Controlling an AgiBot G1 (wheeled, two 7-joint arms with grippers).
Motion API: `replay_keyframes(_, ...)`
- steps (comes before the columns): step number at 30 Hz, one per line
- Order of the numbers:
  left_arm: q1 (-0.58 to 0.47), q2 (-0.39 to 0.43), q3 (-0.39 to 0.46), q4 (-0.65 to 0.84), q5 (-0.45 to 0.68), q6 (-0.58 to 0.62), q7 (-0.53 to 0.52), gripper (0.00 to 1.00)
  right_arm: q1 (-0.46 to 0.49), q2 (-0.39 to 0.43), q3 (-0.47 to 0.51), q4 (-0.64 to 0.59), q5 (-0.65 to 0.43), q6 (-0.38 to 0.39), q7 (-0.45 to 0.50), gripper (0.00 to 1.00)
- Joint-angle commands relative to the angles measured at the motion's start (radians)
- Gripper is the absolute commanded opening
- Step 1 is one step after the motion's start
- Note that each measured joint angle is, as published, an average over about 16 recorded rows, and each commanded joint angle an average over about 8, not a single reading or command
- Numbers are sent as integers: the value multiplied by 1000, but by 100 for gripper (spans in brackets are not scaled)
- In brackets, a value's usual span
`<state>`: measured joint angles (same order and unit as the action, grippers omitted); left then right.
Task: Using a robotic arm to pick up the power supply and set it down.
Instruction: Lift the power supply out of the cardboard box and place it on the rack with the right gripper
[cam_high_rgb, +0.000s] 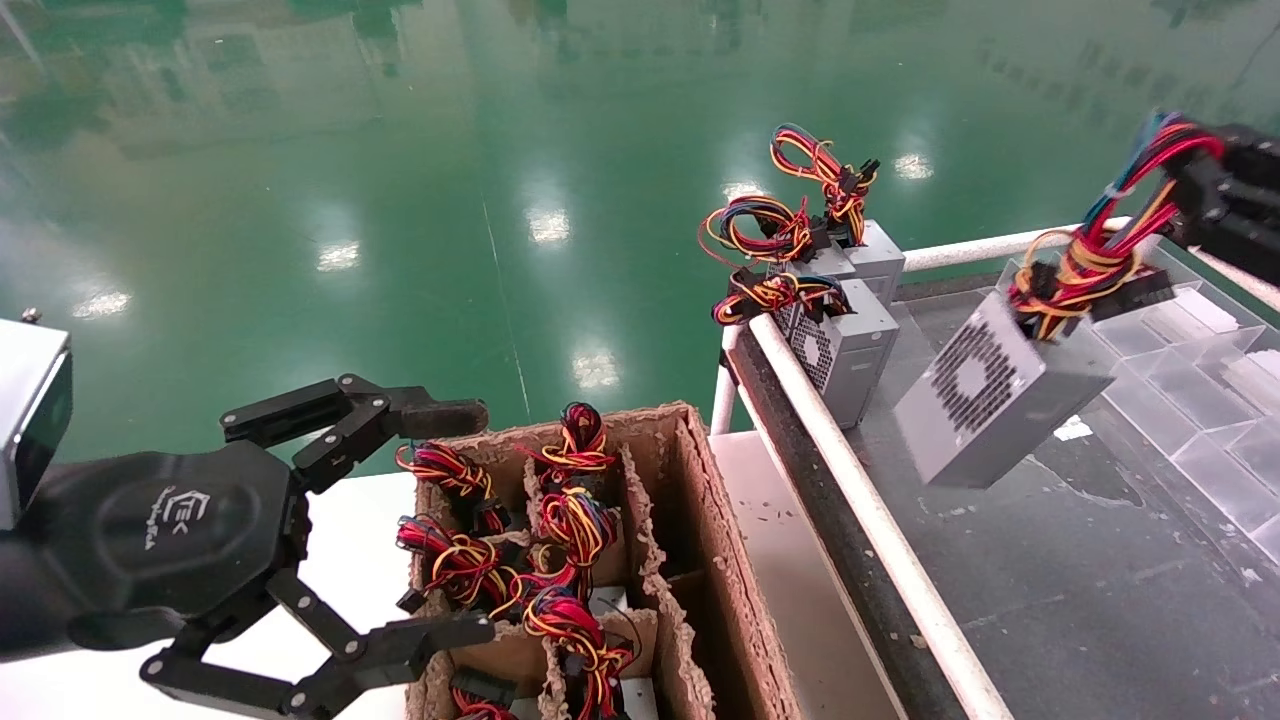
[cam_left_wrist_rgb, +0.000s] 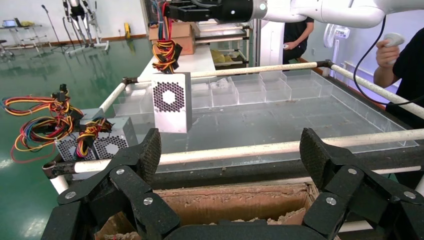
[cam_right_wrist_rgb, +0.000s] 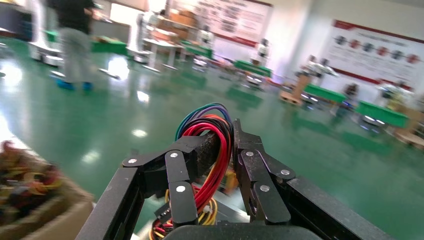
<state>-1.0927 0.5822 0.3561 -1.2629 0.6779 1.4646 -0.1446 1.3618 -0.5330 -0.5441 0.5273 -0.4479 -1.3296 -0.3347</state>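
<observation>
Right gripper clenching on wire loop between its fingers, power supply dangling below them over black tabletop; left gripper idling splayed beside cardboard box.

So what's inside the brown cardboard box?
The cardboard box has dividers, and bundles of red, yellow and black wires stick up from several compartments. Whatever they join to is hidden down below. The compartment along its right side looks empty, though its bottom is in shadow.
</observation>
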Motion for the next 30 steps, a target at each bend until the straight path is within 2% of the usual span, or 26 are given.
replay_keyframes(1, 0, 0, 0, 0, 0, 0, 0, 100, 32, -3, -6, -39, -22, 7, -4, 0)
replay_keyframes(6, 0, 0, 0, 0, 0, 0, 0, 100, 135, -47, -34, -173, -91, 60, -13, 0)
replay_keyframes(15, 0, 0, 0, 0, 0, 0, 0, 100, 296, -162, -92, -366, -209, 291, -55, 0)
replay_keyframes(21, 0, 0, 0, 0, 0, 0, 0, 100, 360, -229, -127, -442, -266, 384, -65, 0)
replay_keyframes(30, 0, 0, 0, 0, 0, 0, 0, 100, 423, -305, -158, -497, -312, 477, -76, 0)
